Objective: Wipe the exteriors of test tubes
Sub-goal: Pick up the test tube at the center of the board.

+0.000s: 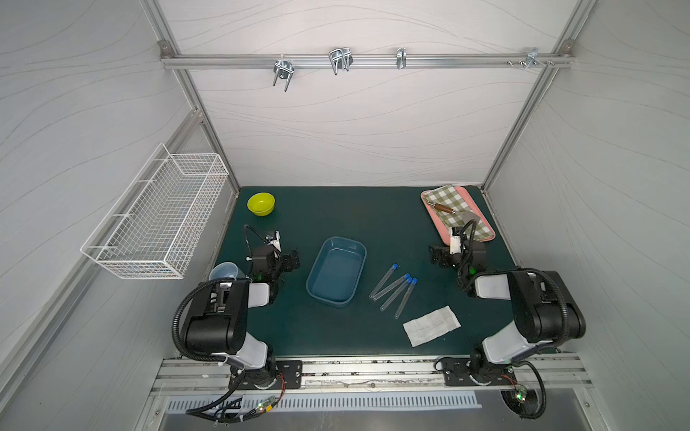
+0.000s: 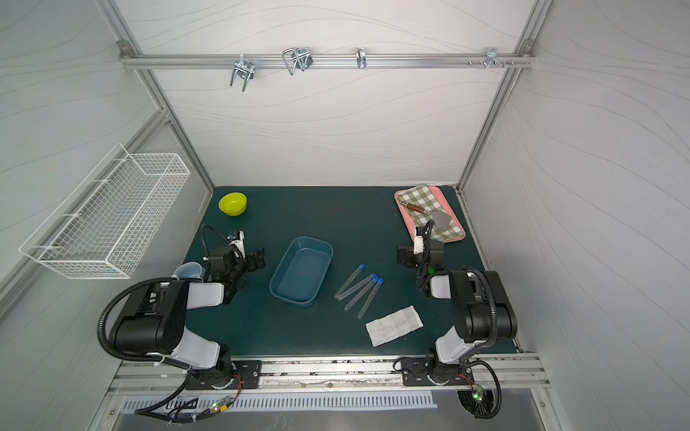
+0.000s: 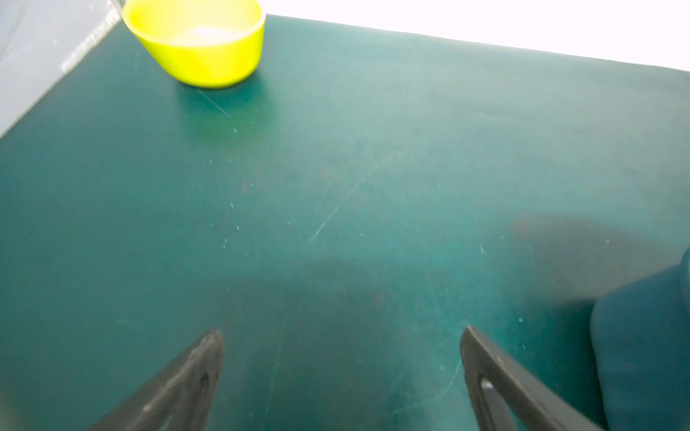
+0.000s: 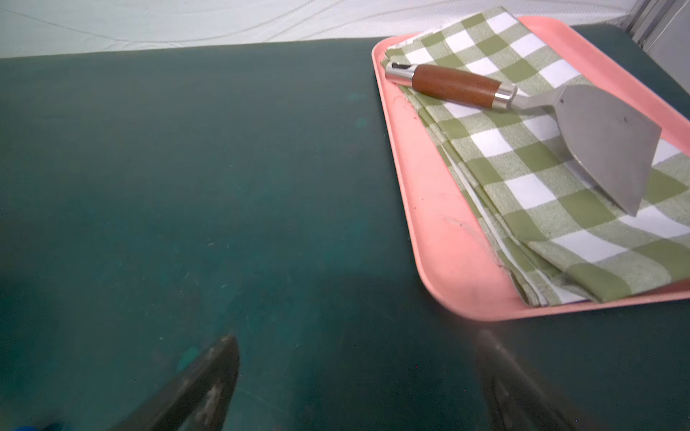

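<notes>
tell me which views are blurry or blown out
Left wrist view: back wall blown out to white, yellow bowl soft, left hand out of focus. Right wrist view: pink tray and brown-handled tool sharp, right hand blurred. In both top views: even light, frame posts splaying outward.

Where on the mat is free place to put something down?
Widest bare patch: far middle of the mat, between the yellow bowl and the pink tray. Another: the near edge in front of the blue tray, between the left arm and the white wipe. Crowded: right of the blue tray, where the test tubes and wipe lie.
</notes>
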Tool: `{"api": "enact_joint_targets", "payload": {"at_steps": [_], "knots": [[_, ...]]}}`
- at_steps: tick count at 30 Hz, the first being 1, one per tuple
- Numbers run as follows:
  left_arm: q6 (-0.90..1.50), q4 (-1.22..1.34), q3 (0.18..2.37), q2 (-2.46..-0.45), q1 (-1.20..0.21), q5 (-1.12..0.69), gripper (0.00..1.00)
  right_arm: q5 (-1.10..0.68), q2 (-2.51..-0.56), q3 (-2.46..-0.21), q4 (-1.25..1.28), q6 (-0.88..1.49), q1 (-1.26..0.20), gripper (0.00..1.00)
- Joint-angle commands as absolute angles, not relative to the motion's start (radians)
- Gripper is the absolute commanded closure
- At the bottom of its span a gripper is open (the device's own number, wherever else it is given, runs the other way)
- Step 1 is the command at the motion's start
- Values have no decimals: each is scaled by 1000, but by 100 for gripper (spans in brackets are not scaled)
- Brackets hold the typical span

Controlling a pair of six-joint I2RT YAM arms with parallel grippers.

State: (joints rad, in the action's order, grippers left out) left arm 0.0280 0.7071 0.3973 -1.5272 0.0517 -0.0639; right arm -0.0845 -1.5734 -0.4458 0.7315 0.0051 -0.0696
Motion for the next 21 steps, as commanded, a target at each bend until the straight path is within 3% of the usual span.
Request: {"api": "enact_joint_targets", "payload": {"at_steps": [1,21], "knots": [[3,792,434,-1540,57,-77,0,-102,-1582,-456,790,-28,-61,1],[27,772,449,-1548,58,-25,0,-105,-1589,-460,790,-25,-60,1]]}}
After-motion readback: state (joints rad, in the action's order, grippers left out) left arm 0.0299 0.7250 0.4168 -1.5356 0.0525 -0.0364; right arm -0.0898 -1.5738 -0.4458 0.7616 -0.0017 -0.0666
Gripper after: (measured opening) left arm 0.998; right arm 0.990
